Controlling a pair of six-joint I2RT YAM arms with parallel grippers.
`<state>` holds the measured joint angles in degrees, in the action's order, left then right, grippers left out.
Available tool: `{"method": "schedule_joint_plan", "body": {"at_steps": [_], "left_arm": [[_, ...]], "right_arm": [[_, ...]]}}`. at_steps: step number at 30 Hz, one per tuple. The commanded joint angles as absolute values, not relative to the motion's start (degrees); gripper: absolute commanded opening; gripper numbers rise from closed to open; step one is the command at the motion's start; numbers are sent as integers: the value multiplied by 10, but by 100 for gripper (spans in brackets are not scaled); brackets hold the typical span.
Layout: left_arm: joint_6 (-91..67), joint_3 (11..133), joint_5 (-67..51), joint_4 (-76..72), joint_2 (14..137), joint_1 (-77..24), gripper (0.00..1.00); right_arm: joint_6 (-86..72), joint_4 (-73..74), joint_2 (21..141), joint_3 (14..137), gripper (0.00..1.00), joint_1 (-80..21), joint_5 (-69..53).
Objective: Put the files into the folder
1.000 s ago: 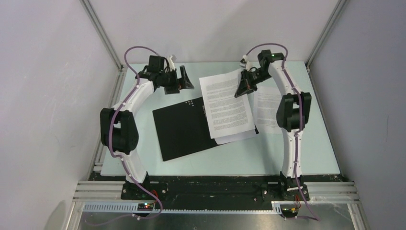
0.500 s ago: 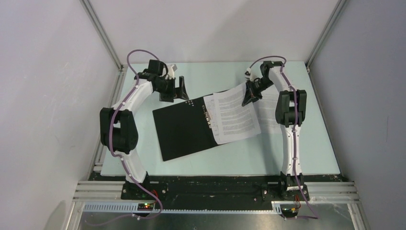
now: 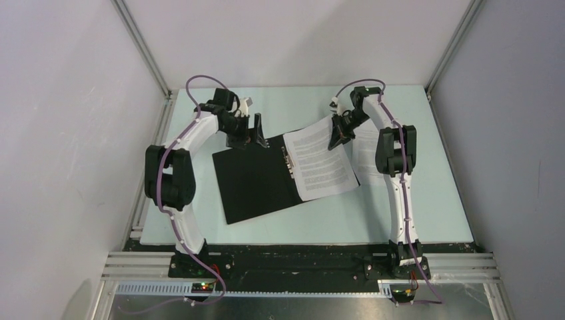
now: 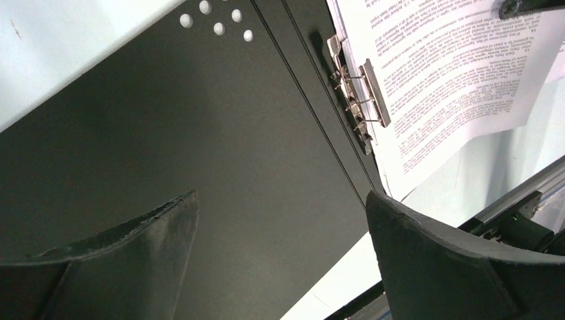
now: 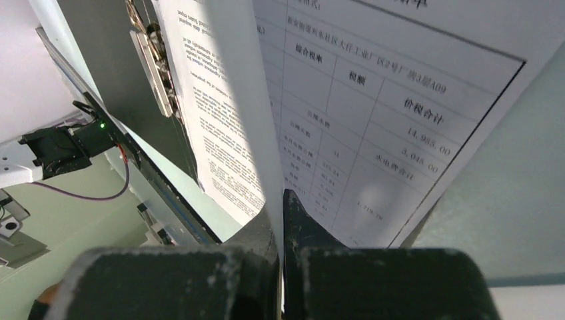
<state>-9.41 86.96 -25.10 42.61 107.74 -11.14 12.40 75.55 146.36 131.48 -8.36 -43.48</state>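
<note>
The folder [image 3: 256, 180] lies open mid-table, black inside up, its metal spine clip [image 4: 353, 93] along its middle. A white sheet of the files [image 3: 320, 163] lies on the folder's right half, next to the clip. My right gripper [image 3: 335, 137] is shut on that sheet's far right edge; the wrist view shows the paper [image 5: 226, 120] pinched between the fingers. Another sheet with a table [image 5: 373, 133] lies on the table under it, also in the top view [image 3: 368, 152]. My left gripper [image 3: 254, 130] is open and empty, just above the far edge of the folder's left half.
The pale green table top [image 3: 333, 213] ends at a black rail in front. Aluminium frame posts stand at the back corners [image 3: 160, 80]. White walls close in left, back and right.
My right gripper has swung the pinched sheet down and left, so it now lies flatter on the folder's right half. My left gripper has moved nearer and lower, over the folder's far edge.
</note>
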Motion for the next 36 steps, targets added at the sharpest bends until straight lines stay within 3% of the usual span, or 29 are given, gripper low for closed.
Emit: {"method": "schedule_joint_plan", "body": {"at_steps": [1, 22, 27, 36], "left_arm": [[-85, 869, -263, 423, 1075, -114, 99], [-88, 871, -263, 423, 1085, -123, 99], [-89, 871, -263, 423, 1085, -123, 99], [-97, 873, -267, 423, 1084, -123, 99]], "right_arm": [[108, 742, 1474, 1353, 0, -88, -446], [109, 738, 1490, 1371, 0, -107, -432], [98, 733, 1486, 1368, 12, -111, -390], [70, 710, 1440, 1354, 42, -127, -294]]}}
